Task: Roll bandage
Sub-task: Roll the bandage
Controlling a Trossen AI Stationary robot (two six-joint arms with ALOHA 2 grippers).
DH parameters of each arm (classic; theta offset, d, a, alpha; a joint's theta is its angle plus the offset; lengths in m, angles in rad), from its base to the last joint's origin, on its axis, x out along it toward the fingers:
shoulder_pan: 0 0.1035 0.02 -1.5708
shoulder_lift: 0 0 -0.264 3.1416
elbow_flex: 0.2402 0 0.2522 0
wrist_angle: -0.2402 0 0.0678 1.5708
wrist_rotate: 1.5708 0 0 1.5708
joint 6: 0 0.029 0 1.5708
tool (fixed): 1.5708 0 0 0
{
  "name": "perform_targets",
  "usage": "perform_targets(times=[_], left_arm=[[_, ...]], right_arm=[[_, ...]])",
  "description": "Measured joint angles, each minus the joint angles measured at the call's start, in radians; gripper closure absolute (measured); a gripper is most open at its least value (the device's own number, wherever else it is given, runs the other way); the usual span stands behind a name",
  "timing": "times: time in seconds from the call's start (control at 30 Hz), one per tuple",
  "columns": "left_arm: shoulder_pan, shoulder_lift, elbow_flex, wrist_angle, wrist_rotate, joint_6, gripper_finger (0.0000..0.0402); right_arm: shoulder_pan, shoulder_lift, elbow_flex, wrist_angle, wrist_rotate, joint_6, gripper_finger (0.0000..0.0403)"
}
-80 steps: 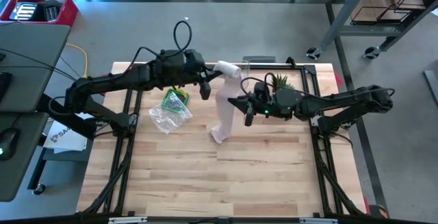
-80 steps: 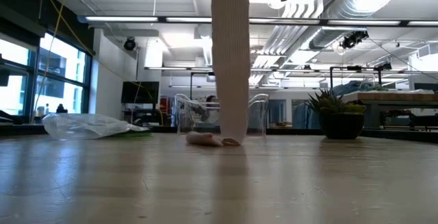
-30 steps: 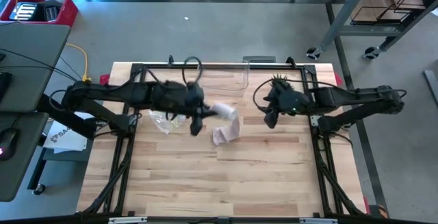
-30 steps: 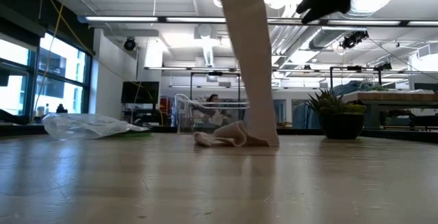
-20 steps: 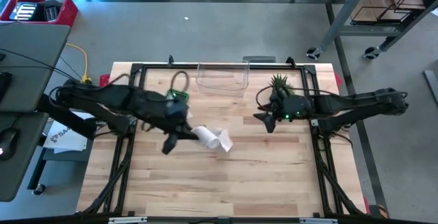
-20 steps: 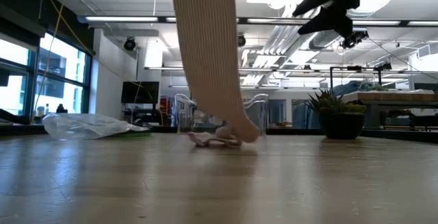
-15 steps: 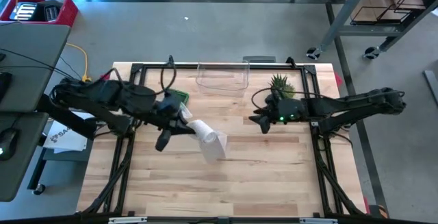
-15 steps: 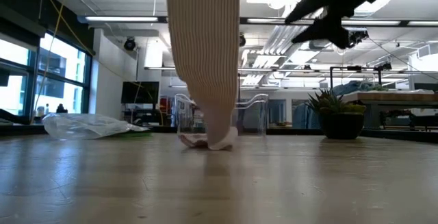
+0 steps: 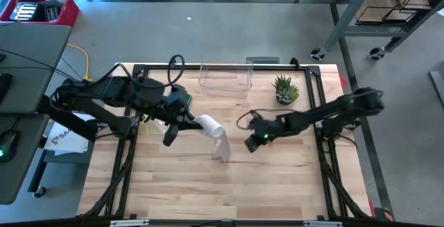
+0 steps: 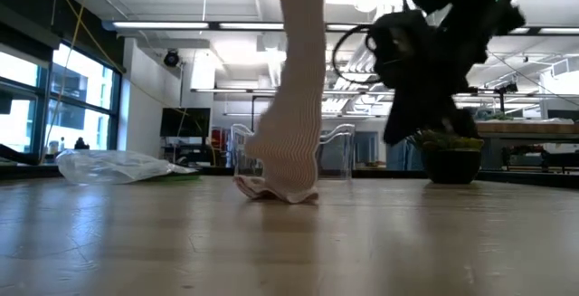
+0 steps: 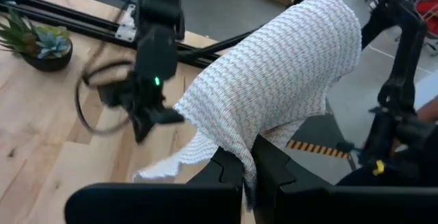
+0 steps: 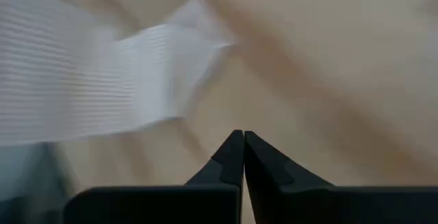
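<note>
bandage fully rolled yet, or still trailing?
Still trailing. The left gripper holds a partly wound bandage above the table; a loose strip hangs down, its end crumpled on the wood.

Light wood table (image 9: 277,178). On it: crumpled plastic bag (image 10: 122,167) left side, clear container (image 9: 225,78) at back edge, potted plant (image 9: 285,89) back right, bandage (image 9: 223,146) tail end touching centre.

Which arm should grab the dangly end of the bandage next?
The right one, probably. Its gripper is empty, jaws shut, close beside the bandage tail. The left gripper is busy holding the roll.
</note>
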Motion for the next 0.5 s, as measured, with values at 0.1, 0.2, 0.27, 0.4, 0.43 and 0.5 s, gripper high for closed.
perform_targets(times=[0.1,0.2,0.27,0.4,0.43,0.5], left_arm=[[0.000,0.000,0.000,0.002,0.000,-0.011,0.0401],[-0.002,0.000,0.000,0.002,0.000,-0.019,0.0401],[-0.008,0.000,0.000,0.003,0.002,-0.019,0.0401],[-0.009,0.000,0.000,0.003,0.003,-0.019,0.0401],[-0.009,0.000,0.000,0.003,0.003,-0.019,0.0401],[-0.009,0.000,0.000,0.003,0.003,-0.019,0.0401]], right_arm=[[0.016,0.102,0.001,0.189,-0.041,0.068,0.0402],[0.025,0.189,0.020,0.231,-0.035,0.135,0.0402],[0.025,0.239,0.038,0.233,-0.020,0.147,0.0402],[0.025,0.319,0.105,0.281,-0.005,0.158,0.0403],[0.025,0.340,0.126,0.282,0.001,0.155,0.0403],[0.025,0.387,0.171,0.267,0.007,0.153,0.0403]])
